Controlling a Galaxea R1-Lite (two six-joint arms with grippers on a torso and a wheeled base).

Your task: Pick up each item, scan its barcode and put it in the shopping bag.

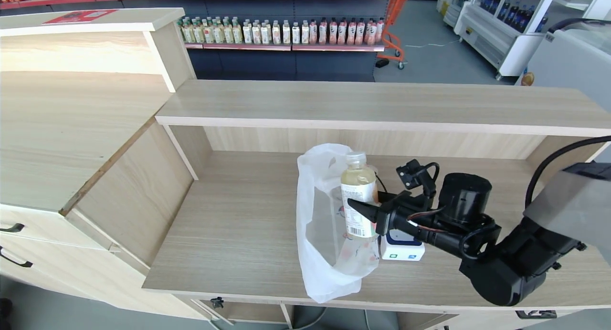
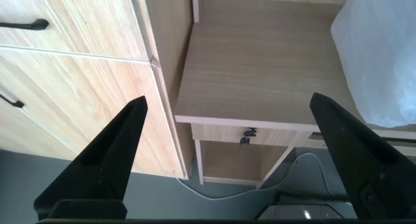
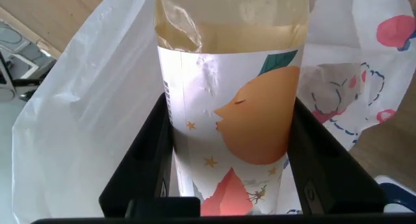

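Hovering near the pale wooden counter's front edge, the left gripper had its fingers spread wide, empty. Above the white translucent plastic shopping bag, the clear pale-yellow drink bottle was upright, long axis vertical, cap upward, clamped by the right gripper.

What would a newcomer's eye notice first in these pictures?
The right gripper is shut on an upright bottle at the mouth of the white shopping bag on the wooden counter. Beside the bag stands a small white device. The left gripper hangs open near the counter's front edge.
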